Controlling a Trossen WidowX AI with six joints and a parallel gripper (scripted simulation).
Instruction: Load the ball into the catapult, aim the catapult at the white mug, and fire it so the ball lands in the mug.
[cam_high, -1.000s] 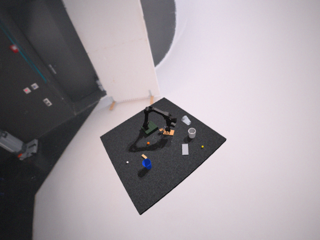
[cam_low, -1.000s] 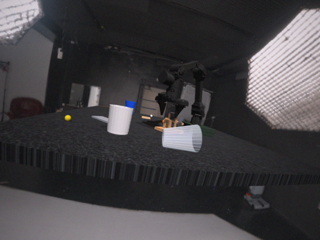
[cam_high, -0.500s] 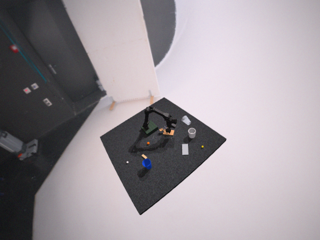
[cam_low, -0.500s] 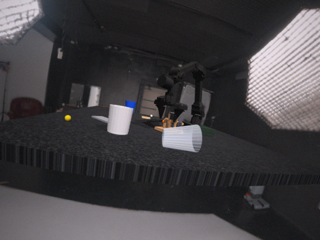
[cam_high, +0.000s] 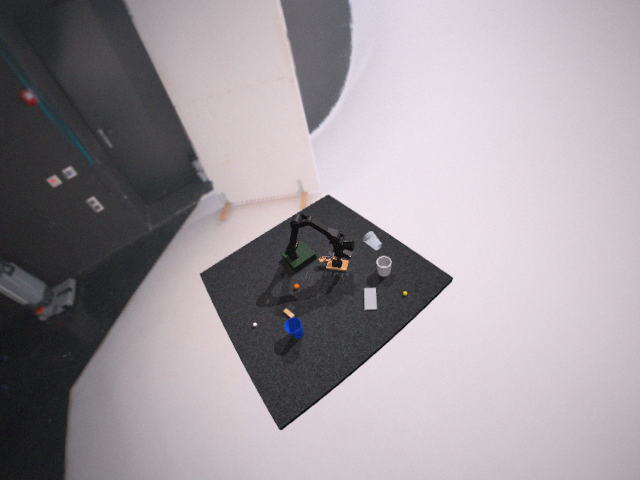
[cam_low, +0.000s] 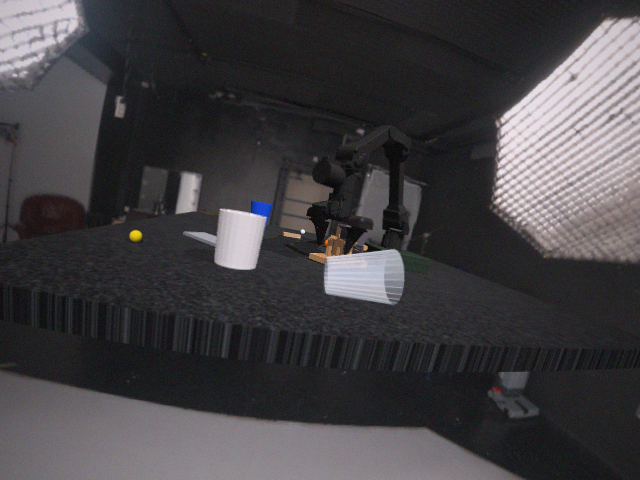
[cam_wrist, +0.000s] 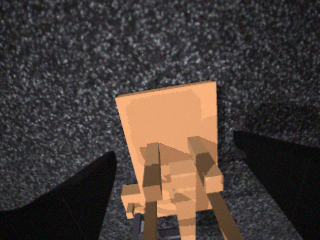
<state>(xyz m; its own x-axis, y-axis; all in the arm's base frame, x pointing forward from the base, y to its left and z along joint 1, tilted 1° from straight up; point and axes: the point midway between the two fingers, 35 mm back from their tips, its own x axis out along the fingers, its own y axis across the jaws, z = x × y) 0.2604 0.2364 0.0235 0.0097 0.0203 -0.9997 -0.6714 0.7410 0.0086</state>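
Note:
The wooden catapult (cam_high: 342, 266) (cam_low: 316, 256) (cam_wrist: 165, 117) stands on the dark table beside the arm's base. My gripper (cam_high: 339, 258) (cam_low: 336, 246) (cam_wrist: 174, 146) is open and empty, pointing down over the catapult, one finger on each side of its uprights. The catapult's rear end is cut off in the wrist view. The white mug (cam_high: 384, 267) (cam_low: 238, 240) stands upright beyond the catapult's front. An orange ball (cam_high: 296, 286) (cam_low: 326, 241), a yellow ball (cam_high: 404, 293) (cam_low: 135, 236) and a small white ball (cam_high: 254, 324) (cam_low: 302, 231) lie on the table.
A clear cup (cam_high: 372, 240) (cam_low: 361, 277) lies on its side near the mug. A grey slab (cam_high: 370, 298) (cam_low: 199, 237) lies flat. A blue cup (cam_high: 294, 328) (cam_low: 261, 208) stands near a small wooden block (cam_high: 288, 312) (cam_low: 292, 235). The arm's green base (cam_high: 306, 254) is behind the catapult.

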